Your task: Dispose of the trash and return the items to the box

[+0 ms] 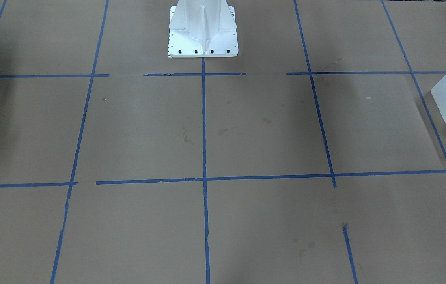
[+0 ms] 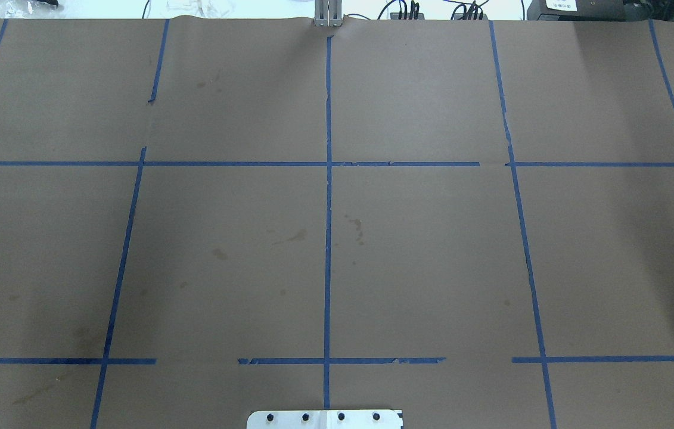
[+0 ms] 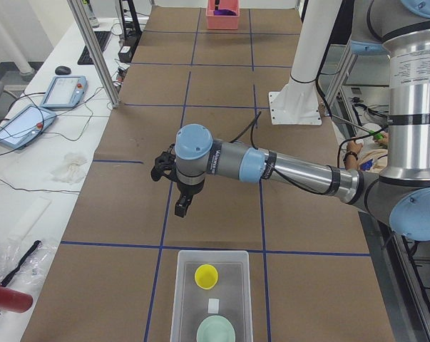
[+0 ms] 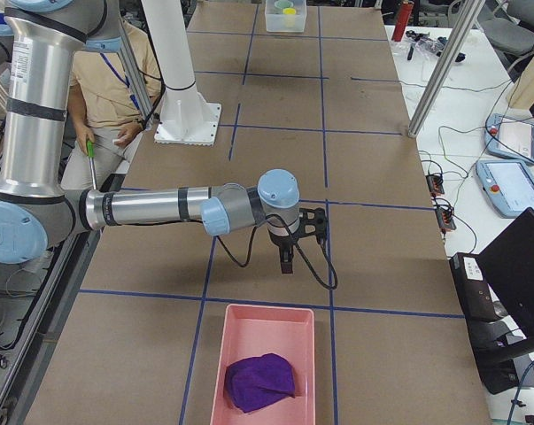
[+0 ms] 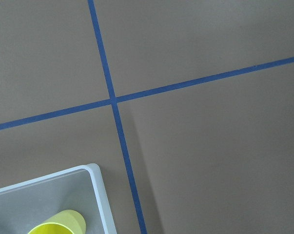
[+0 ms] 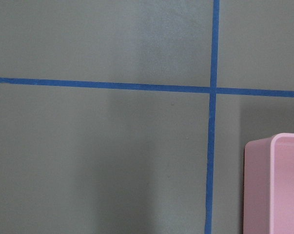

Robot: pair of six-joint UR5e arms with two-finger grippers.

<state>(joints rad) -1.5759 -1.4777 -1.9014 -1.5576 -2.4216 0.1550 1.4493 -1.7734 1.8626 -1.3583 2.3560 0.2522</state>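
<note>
- My left gripper (image 3: 180,207) hangs over the brown table (image 3: 215,85), near the rim of the frosted box (image 3: 209,253) but apart from it; I cannot tell how its fingers stand.
- My right gripper (image 4: 287,262) hangs just short of the pink tray (image 4: 267,308); again I cannot tell about the fingers.
- The yellow cup (image 3: 206,276) stands upright inside the box, mouth up, near a green bowl (image 3: 216,332).

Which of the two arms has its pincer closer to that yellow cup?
Left. The left pincer hangs above the table just short of the white bin holding the yellow cup. The right pincer hangs at the opposite end, near the pink tray.
</note>
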